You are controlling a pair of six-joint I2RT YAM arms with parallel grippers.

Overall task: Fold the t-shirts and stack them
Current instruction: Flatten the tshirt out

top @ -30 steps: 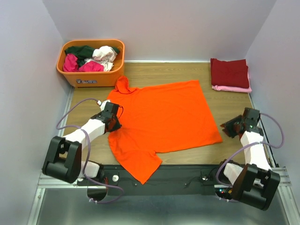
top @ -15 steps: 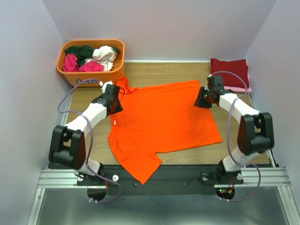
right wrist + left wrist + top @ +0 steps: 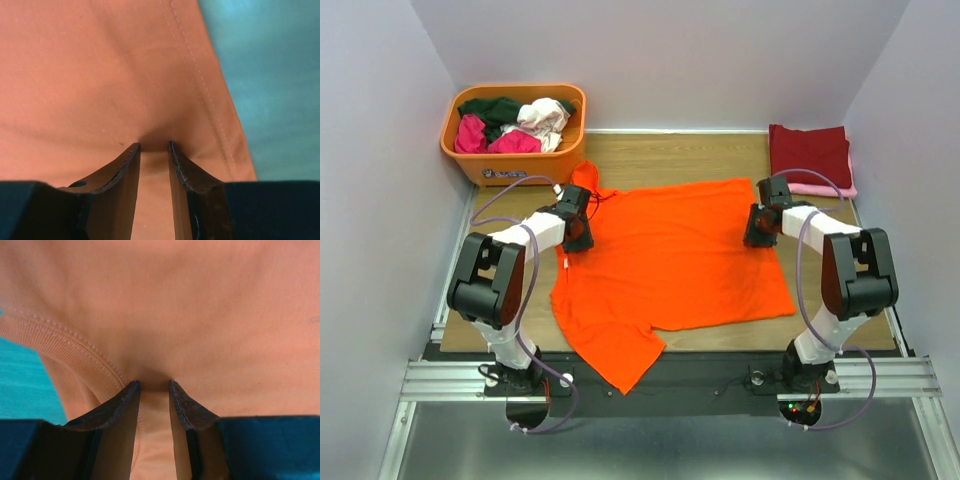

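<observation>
A bright orange t-shirt (image 3: pixel 670 250) lies spread flat on the wooden table (image 3: pixel 670 155), collar to the left and hem to the right. My left gripper (image 3: pixel 580 232) stands on its far left part beside the collar. In the left wrist view its jaws (image 3: pixel 154 385) are a little apart, tips pressed into the cloth (image 3: pixel 200 315) next to the ribbed collar (image 3: pixel 65 347). My right gripper (image 3: pixel 758 226) stands near the middle of the shirt's right edge. Its jaws (image 3: pixel 154 146) are likewise slightly apart and dimple the cloth (image 3: pixel 90 75) near the stitched hem (image 3: pixel 200 85).
An orange plastic tub (image 3: pixel 515 168) at the far left holds several crumpled shirts (image 3: pixel 515 122). At the far right a folded dark red shirt (image 3: pixel 810 152) lies on a folded pink one (image 3: pixel 817 189). One orange sleeve (image 3: pixel 620 360) hangs over the table's near edge.
Both arms have reached away from the near edge. The left gripper went to the collar side, the right swung to near the middle of the shirt's right edge, and both came down onto the cloth.
</observation>
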